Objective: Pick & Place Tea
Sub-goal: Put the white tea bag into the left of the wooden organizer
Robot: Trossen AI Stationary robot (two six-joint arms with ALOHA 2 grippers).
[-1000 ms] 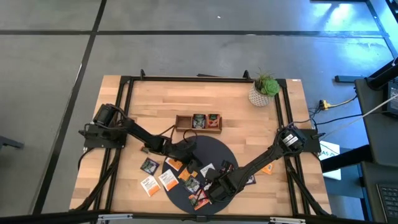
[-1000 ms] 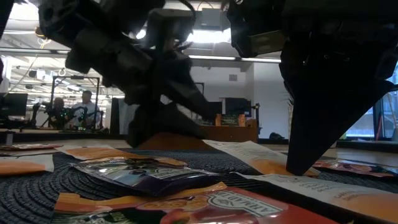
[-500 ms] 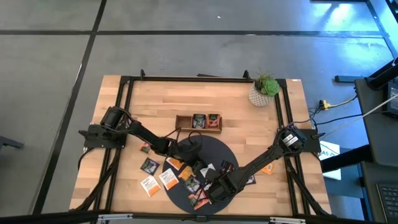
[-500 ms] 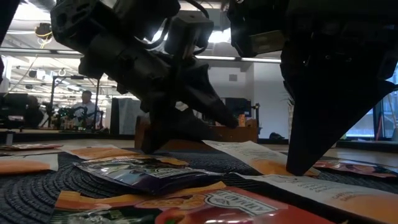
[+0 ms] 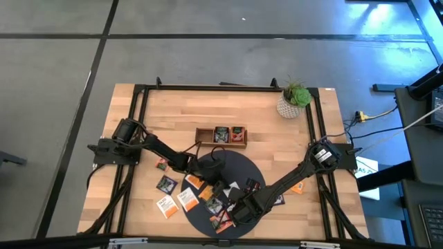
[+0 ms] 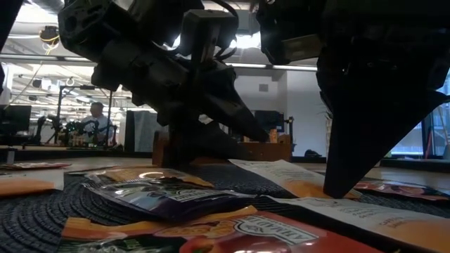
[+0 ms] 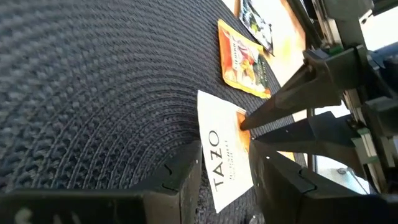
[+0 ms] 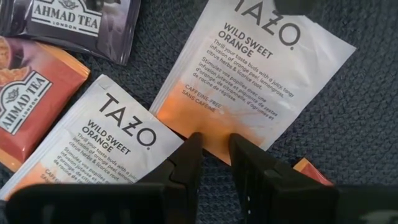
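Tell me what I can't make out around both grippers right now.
- High view: both arms cover the white-and-orange Tazo sachet on the dark round woven mat.
- Low view: right gripper blocks the mat's right side.
- Wooden three-compartment tray: sachet labels too small.

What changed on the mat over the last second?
The left gripper advanced across the dark round mat to a white Tazo sachet, its fingers open on either side of it, not yet closed. The right gripper stayed put, fingertips down at that sachet's orange end. The purple Ahmad sachet and the yellow-orange one beside it shifted a little; the tray is unchanged.
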